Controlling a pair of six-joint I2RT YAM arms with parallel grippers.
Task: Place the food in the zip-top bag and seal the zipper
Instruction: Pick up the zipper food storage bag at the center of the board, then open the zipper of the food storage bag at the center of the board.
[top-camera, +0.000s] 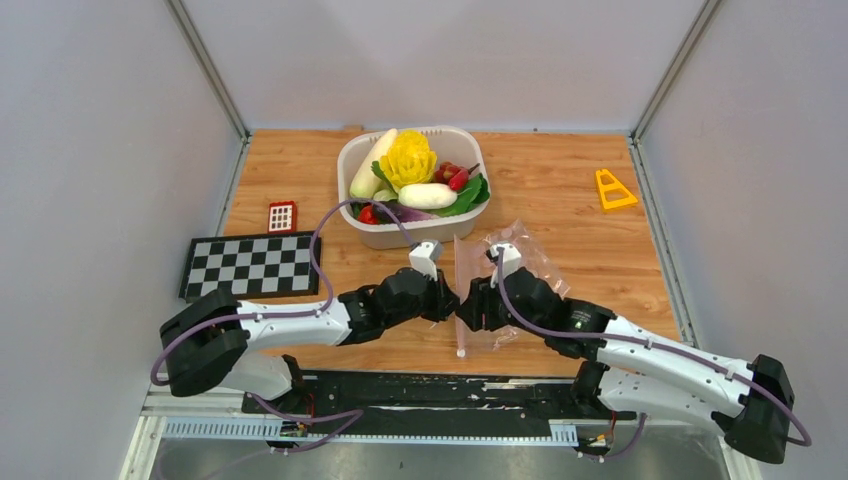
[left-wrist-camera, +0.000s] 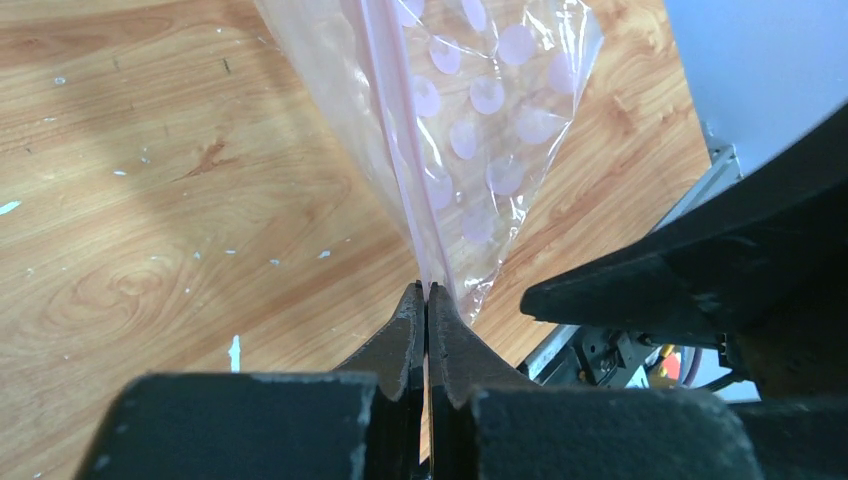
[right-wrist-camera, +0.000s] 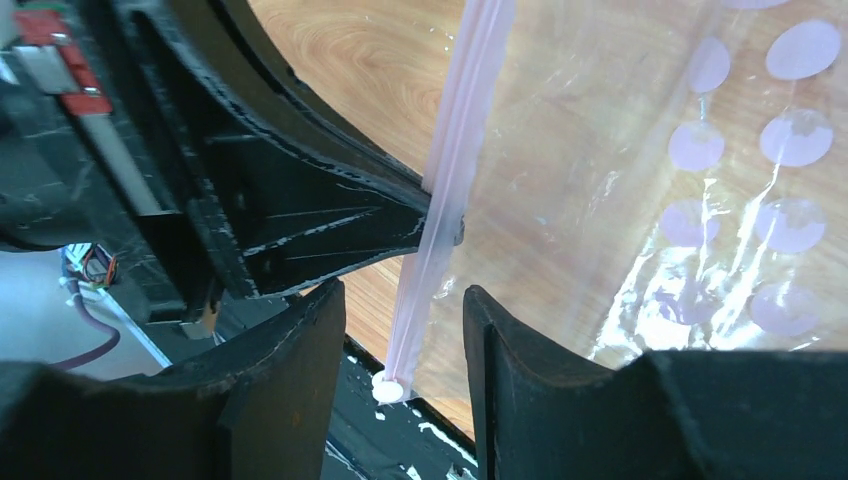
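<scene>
The clear zip-top bag (top-camera: 525, 260) with pale pink spots lies on the wooden table, held up along its left edge. Its pink zipper (top-camera: 459, 270) runs toward the near table edge. My left gripper (left-wrist-camera: 427, 290) is shut on the zipper (left-wrist-camera: 385, 100), pinching the strip at its fingertips. My right gripper (right-wrist-camera: 405, 310) is open, with the zipper (right-wrist-camera: 450, 170) hanging between its fingers and touching neither. A white end piece (right-wrist-camera: 388, 388) caps the strip. The food (top-camera: 410, 170), a white radish, yellow cabbage, green and red pieces, sits in the white tub (top-camera: 400, 237) behind the bag.
A black-and-white checkerboard (top-camera: 255, 265) lies at the left, a small red block (top-camera: 282, 216) beside it. A yellow triangular piece (top-camera: 613, 190) lies at the far right. The black base rail (top-camera: 420, 395) runs along the near edge, just below both grippers.
</scene>
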